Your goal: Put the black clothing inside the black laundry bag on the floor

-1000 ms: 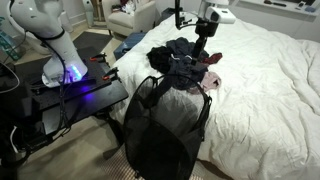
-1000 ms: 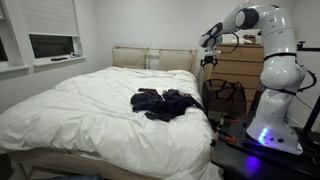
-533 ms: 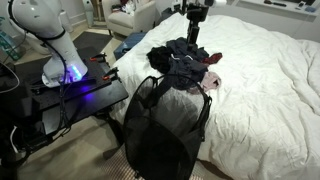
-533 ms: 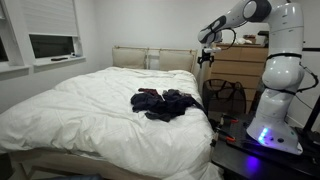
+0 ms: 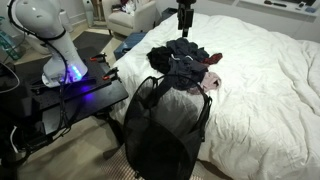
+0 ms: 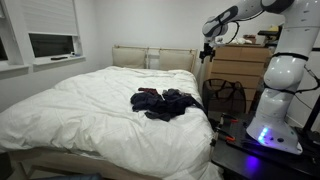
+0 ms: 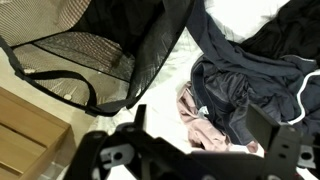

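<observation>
While the tool (image 7: 198, 115) hangs with fingers spread and nothing between them, the black clothing (image 7: 250, 70) lies directly beneath: a crumpled dark heap, pink garment (image 7: 190, 118) at its edge, on the white bed (image 5: 270, 80). Farther below, the mesh black laundry bag (image 5: 160, 125) stands open on the floor.

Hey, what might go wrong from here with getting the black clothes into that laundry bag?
The hand hangs open above a tangled pile; it may drag the pink garment along. The mesh laundry bag looks floppy, so clothing could catch on its rim or drop outside.
</observation>
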Robot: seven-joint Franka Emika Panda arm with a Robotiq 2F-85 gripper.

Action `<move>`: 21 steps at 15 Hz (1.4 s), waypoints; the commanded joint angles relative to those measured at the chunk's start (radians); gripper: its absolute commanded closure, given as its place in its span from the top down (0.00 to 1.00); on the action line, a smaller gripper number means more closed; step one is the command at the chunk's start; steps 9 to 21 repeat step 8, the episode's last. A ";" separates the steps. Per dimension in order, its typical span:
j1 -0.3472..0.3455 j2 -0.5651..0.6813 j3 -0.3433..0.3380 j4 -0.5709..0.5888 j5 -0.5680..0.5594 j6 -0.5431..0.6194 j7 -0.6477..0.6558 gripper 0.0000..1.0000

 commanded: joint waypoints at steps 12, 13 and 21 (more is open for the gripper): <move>-0.002 0.032 -0.005 0.015 0.002 -0.003 -0.002 1.00; -0.002 0.032 -0.005 0.015 0.002 -0.003 -0.002 1.00; -0.002 0.032 -0.005 0.015 0.002 -0.003 -0.002 1.00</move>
